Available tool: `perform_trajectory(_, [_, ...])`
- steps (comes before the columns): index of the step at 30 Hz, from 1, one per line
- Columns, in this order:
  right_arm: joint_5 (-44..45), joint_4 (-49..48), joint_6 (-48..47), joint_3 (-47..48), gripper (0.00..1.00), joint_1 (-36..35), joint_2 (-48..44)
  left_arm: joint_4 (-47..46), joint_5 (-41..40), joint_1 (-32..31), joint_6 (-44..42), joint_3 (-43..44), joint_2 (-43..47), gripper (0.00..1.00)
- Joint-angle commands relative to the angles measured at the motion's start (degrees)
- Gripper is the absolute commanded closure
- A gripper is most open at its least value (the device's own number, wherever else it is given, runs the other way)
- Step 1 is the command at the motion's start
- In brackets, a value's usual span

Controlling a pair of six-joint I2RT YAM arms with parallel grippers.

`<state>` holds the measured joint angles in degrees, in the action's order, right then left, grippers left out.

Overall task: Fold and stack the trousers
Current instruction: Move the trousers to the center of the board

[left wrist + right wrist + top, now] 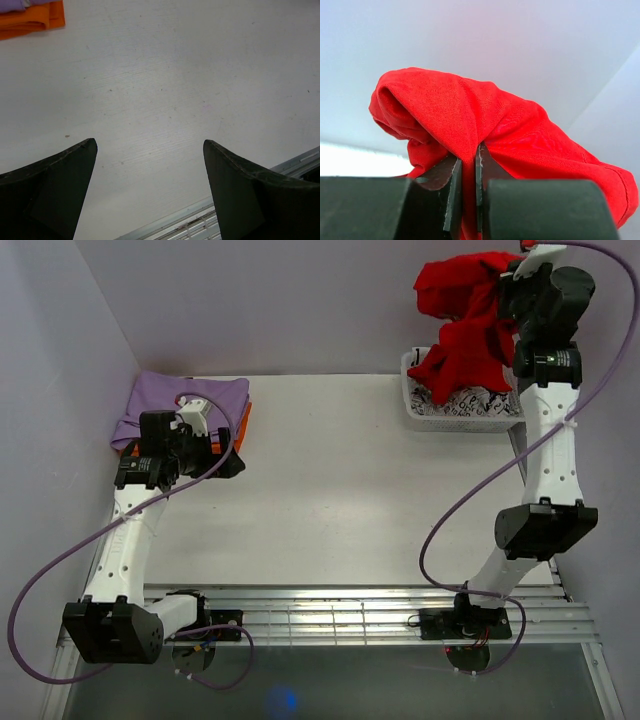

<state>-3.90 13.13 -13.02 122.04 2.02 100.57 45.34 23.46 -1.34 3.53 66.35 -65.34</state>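
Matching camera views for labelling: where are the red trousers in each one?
Top external: upper right, trousers hanging from the right gripper over the white basket.
Left wrist: not in it.
Right wrist: trousers at centre, pinched in the shut right gripper.
Landmark: right gripper, in top and right wrist; orange cloth ties top to left wrist.

Right gripper [468, 161] held high, pinched closed; left gripper [150, 145] low, gaping
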Motion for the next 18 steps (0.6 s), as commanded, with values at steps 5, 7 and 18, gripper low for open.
perform_trajectory(5, [-19.71,-17.43,11.85,-3.02,0.92,-1.05,-14.78,-4.12,-1.76,0.03,3.14,5.28,1.79,0.02])
perform_trajectory(7, [-21.67,-17.26,14.49,-7.66,0.92,-1.58,-18.72,-5.0,-0.27,0.11,3.94,6.59,1.62,0.02])
perform_trajectory(18, [-24.5,-22.79,25.14,-12.63,0.92,-14.41,-25.52,-10.44,12.12,0.55,5.87,6.87,3.37,0.02])
